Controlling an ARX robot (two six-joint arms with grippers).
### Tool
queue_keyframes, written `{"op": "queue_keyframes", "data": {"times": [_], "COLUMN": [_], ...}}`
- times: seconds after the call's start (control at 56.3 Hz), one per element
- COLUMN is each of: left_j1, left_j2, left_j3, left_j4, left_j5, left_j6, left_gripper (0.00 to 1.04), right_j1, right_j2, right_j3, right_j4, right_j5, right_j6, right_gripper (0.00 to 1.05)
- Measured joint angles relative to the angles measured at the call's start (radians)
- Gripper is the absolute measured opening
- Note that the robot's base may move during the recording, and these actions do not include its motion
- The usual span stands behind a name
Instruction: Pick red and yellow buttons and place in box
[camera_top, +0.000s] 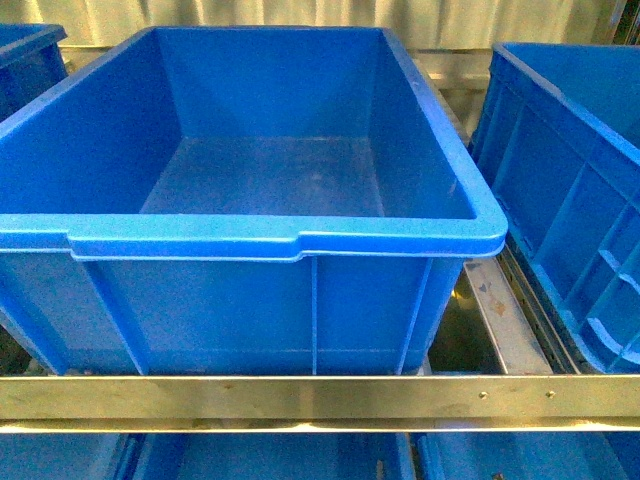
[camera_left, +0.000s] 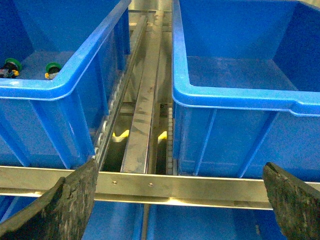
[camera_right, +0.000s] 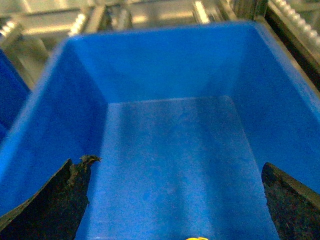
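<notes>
Front view, centre box (camera_top: 285, 238): a large blue box filled the middle of the picture, its floor bare as far as could be seen.
Front view, neighbours: another blue box (camera_top: 565, 200) stood just beside it on the right, a corner of a third (camera_top: 25, 55) showed on the left, and a metal rail (camera_top: 320, 400) crossed in front of them.
Front view, hands: neither arm showed here.
Left wrist view, left hand (camera_left: 180, 200): its two dark fingers (camera_left: 60, 205) stood wide apart, with nothing between them but the metal rail (camera_left: 165, 186) beyond.
Left wrist view, ahead of the hand: two blue boxes stood apart, with a metal roller track (camera_left: 142, 110) running between them.
Left wrist view, green-capped switches (camera_left: 52, 69): two lay near each other on the floor of the box (camera_left: 65, 80) ahead of one finger; the box (camera_left: 240, 97) ahead of the other finger showed a bare floor.
Right wrist view, right hand (camera_right: 175, 200): its fingers (camera_right: 55, 195) were spread wide, holding nothing, over the inside of a blue box (camera_right: 75, 105).
Right wrist view, yellow button (camera_right: 197, 238): only a sliver of yellow showed between the fingers, close under the hand, at the picture's edge; too little to tell its form.
Red button: not seen in any view.
</notes>
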Motion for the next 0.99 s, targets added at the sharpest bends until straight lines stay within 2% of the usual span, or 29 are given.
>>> {"op": "queue_keyframes", "data": {"times": [0.213,0.302,0.337,0.408,0.497,0.568,0.657,0.888,0.959,0.994], "left_j1": [0.0,0.0,0.0,0.0,0.0,0.0,0.0,0.0,0.0,0.0], "left_j2": [0.0,0.0,0.0,0.0,0.0,0.0,0.0,0.0,0.0,0.0], "left_j3": [0.0,0.0,0.0,0.0,0.0,0.0,0.0,0.0,0.0,0.0], "left_j4": [0.0,0.0,0.0,0.0,0.0,0.0,0.0,0.0,0.0,0.0], "left_j5": [0.0,0.0,0.0,0.0,0.0,0.0,0.0,0.0,0.0,0.0], "left_j6": [0.0,0.0,0.0,0.0,0.0,0.0,0.0,0.0,0.0,0.0], "left_gripper": [0.97,0.97,0.97,0.97,0.97,0.97,0.97,0.97,0.97,0.97], "right_j1": [-0.093,-0.136,-0.133,-0.079,0.018,0.076,0.149,0.229,0.248,0.278], "right_j2": [-0.401,-0.636,-0.713,-0.831,-0.97,-1.037,-1.104,-1.182,-1.201,-1.213], "right_j3": [-0.328,-0.508,-0.562,-0.612,-0.708,-0.766,-0.822,-0.889,-0.904,-0.911], "right_j4": [0.116,0.08,0.043,-0.119,-0.211,-0.218,-0.219,-0.225,-0.228,-0.236], "right_j5": [-0.143,-0.179,-0.164,-0.044,0.072,0.118,0.191,0.269,0.289,0.332], "right_j6": [0.198,0.329,0.352,0.254,0.097,0.035,-0.029,-0.052,-0.055,-0.055], "right_gripper": [0.99,0.99,0.98,0.87,0.73,0.62,0.4,0.03,0.04,0.04]}}
